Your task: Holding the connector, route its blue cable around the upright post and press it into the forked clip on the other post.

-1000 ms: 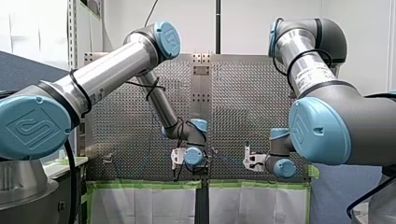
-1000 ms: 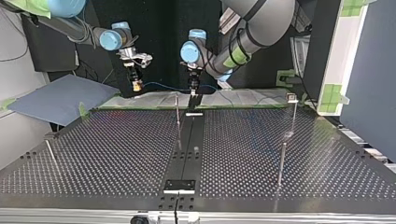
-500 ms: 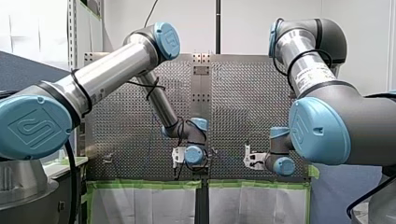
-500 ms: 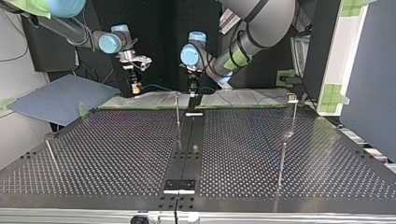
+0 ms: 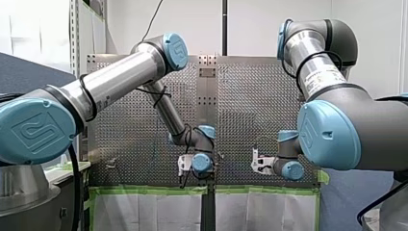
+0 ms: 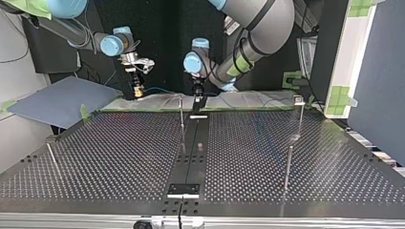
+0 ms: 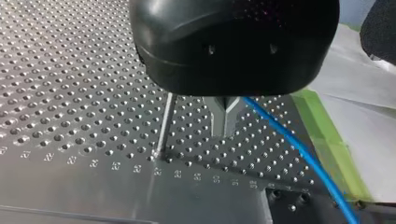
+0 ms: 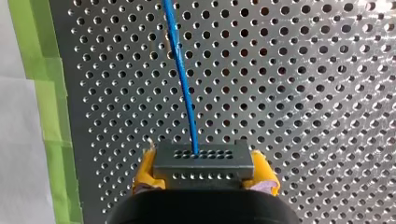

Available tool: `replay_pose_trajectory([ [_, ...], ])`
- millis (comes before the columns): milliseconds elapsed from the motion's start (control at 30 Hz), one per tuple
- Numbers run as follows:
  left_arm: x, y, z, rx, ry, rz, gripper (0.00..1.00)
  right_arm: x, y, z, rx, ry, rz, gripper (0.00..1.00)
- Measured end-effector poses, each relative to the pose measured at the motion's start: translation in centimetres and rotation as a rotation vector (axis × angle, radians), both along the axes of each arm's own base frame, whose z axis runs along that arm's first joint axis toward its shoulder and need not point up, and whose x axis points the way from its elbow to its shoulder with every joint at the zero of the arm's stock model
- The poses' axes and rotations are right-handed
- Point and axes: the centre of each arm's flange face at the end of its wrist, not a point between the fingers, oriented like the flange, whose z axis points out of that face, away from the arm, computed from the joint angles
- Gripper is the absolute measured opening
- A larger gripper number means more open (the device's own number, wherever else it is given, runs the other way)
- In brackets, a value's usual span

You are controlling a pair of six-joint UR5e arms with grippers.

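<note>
My right gripper [image 8: 204,179] is shut on the grey connector [image 8: 203,161], which sits between its yellow pads. The blue cable [image 8: 181,74] runs straight ahead from the connector over the perforated plate. In the top view my right gripper [image 6: 138,91] hangs at the far edge, left of centre, and my left gripper [image 6: 197,95] is beside it. My left gripper [image 7: 225,119] has its metal fingers shut together, and the blue cable [image 7: 299,149] leaves them toward the green tape. A thin upright post [image 7: 165,126] stands just beside those fingers. The post with the forked clip [image 6: 299,101] stands far right.
The thin post [image 6: 182,117] rises near the table's far middle. Another post [image 6: 288,167] stands nearer on the right, and a leaning rod [image 6: 51,156] at the left. Green tape [image 7: 327,144] and white sheeting edge the perforated table [image 6: 119,152]. A blue-grey mat [image 6: 62,100] lies beyond the left corner.
Both grippers have shifted slightly toward the top view's left. In the front view my left arm's elbow and wrist have swung a little right and down. Both grips are unchanged.
</note>
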Motion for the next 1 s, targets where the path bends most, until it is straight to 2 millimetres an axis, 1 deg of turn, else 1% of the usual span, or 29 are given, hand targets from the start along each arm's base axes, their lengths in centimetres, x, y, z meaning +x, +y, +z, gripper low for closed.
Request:
replay_pose_trajectory([
  [200, 1.4, -0.3, 1.0, 0.004, 0.000, 0.005, 0.00, 0.0, -0.4, 0.2, -0.007, -0.002, -0.008, 0.00],
  [533, 2.3, 0.2, 1.2, 0.007, 0.002, -0.005, 0.00, 0.1, -1.4, 0.3, -0.011, -0.001, -0.017, 0.00],
  [833, 3.3, 0.1, 1.8, 0.009, 0.005, -0.016, 0.00, 0.3, -2.7, 0.3, -0.016, -0.002, -0.023, 0.00],
  [1000, 3.8, -0.1, 2.2, 0.008, 0.002, -0.021, 0.00, 0.4, -3.8, 0.7, -0.025, -0.003, -0.026, 0.00],
])
